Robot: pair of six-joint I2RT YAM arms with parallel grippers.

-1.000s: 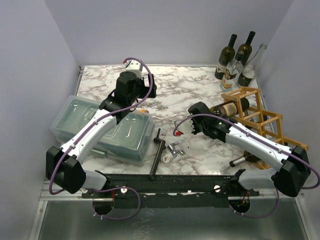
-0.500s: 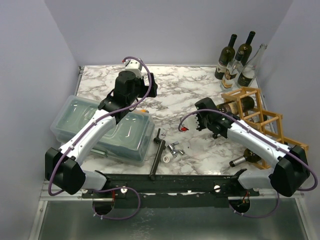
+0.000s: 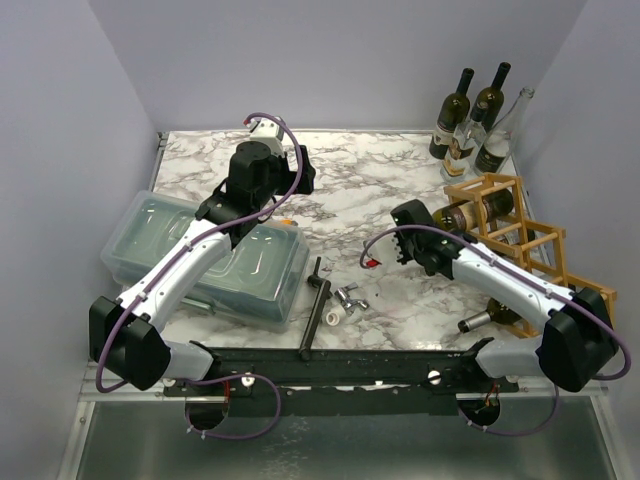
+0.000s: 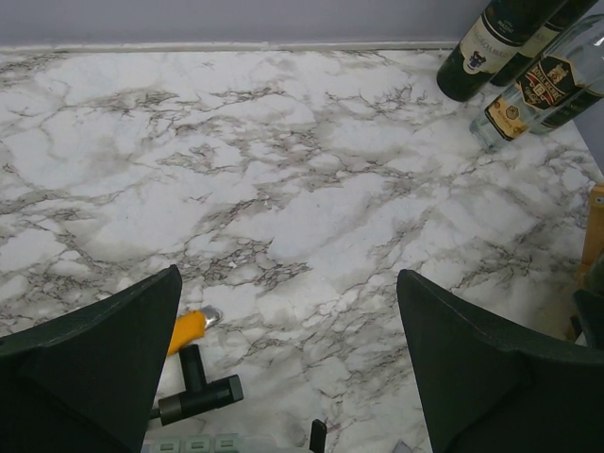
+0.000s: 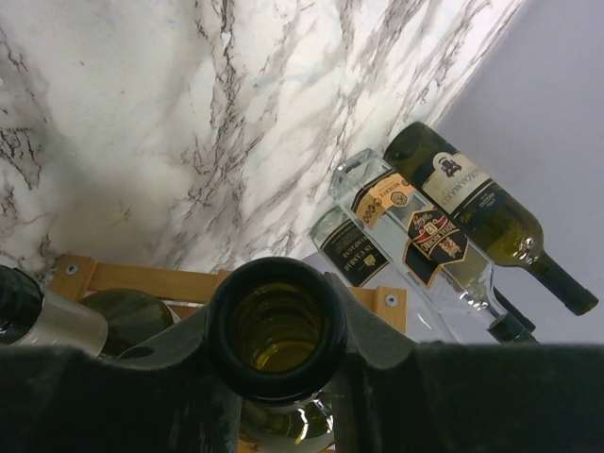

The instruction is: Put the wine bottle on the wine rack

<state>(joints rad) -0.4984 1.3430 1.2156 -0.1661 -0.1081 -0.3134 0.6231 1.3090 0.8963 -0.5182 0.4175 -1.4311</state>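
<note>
The right claw (image 5: 278,330) is clamped on the neck of a dark green glass wine bottle with a tan label (image 3: 464,214). The bottle's body appears to lie part-way inside an upper cell of the light-brown wooden wine rack of open square cells (image 3: 530,240), at the right of the white-and-grey marbled tabletop (image 4: 283,142). The step in hand looks like the final push. It calls for sliding the bottle level and straight along the cell until the rack carries its weight, and only then letting go (a skewed shove could nudge the light frame). A second dark bottle (image 3: 490,318) lies in a lower cell, neck outward. Across the tabletop the left claw (image 4: 288,283) hangs with its fingers wide apart, nothing between them
</note>
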